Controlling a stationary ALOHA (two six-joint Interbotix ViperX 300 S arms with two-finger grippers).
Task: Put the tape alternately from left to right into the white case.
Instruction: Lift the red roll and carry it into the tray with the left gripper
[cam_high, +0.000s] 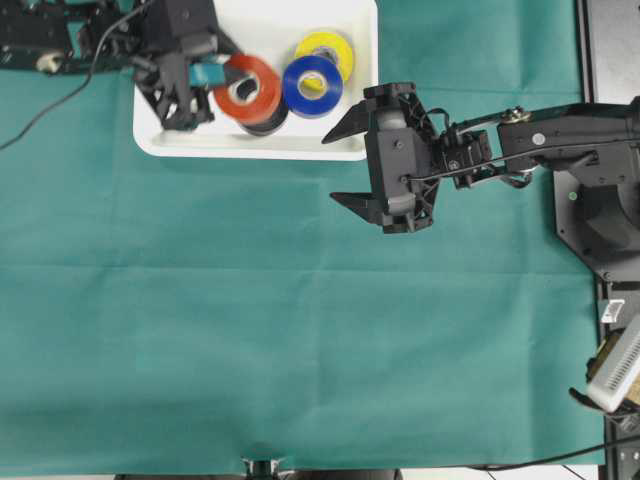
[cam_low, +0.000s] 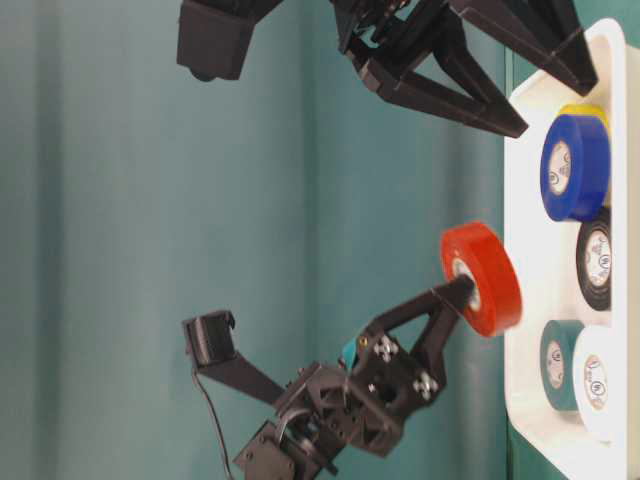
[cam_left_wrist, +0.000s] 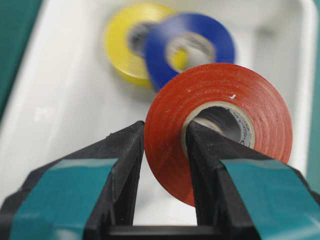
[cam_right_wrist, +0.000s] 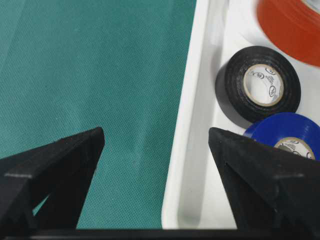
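My left gripper (cam_high: 222, 78) is shut on the red-orange tape (cam_high: 250, 88), one finger in its core and one outside (cam_left_wrist: 165, 145). It holds the roll (cam_low: 483, 278) tilted above the white case (cam_high: 300, 145). Lying in the case are the blue roll (cam_high: 312, 86), which leans on the yellow roll (cam_high: 328, 48), the black roll (cam_right_wrist: 260, 85), the teal roll (cam_low: 558, 363) and the white roll (cam_low: 597, 382). My right gripper (cam_high: 330, 168) stands open and empty just off the case's near right corner, straddling its rim (cam_right_wrist: 187, 150).
A green cloth (cam_high: 300, 330) covers the table. A black cable (cam_high: 60, 95) trails from the left arm at the top left. The right arm's black base (cam_high: 600, 220) and a pale object (cam_high: 615, 365) sit along the right edge.
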